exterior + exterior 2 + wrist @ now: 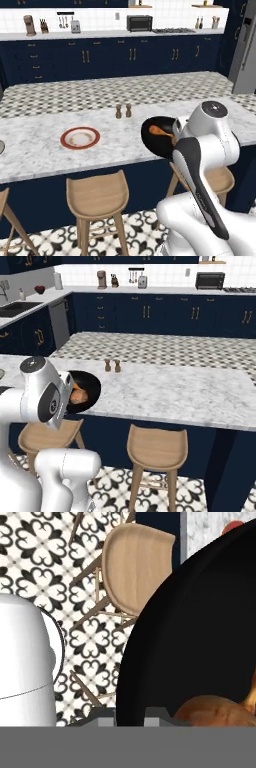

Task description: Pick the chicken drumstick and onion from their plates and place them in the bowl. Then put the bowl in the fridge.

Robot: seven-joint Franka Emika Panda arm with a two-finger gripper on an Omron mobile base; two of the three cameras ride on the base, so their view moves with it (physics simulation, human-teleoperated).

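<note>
The black bowl (154,141) hangs at the island counter's front edge, tipped toward me, and fills the right of the hand view as the bowl (200,622). My gripper (129,718) is shut on its near rim, one fingertip on each side. The chicken drumstick (161,131) lies inside it. An orange-brown rounded piece (215,712) rests at the bowl's bottom; I cannot tell whether it is the onion or the drumstick's thick end. The same bowl (89,387) peeks out from behind my arm. The white red-rimmed plate (80,138) lies on the counter to the left. The grey fridge (245,50) stands far right.
Two small shakers (123,111) stand on the marble counter (45,145) behind the bowl. Wooden stools (97,192) line the counter's front, and one stool (137,567) sits below the bowl. Dark blue cabinets and a toaster oven (139,23) line the back wall.
</note>
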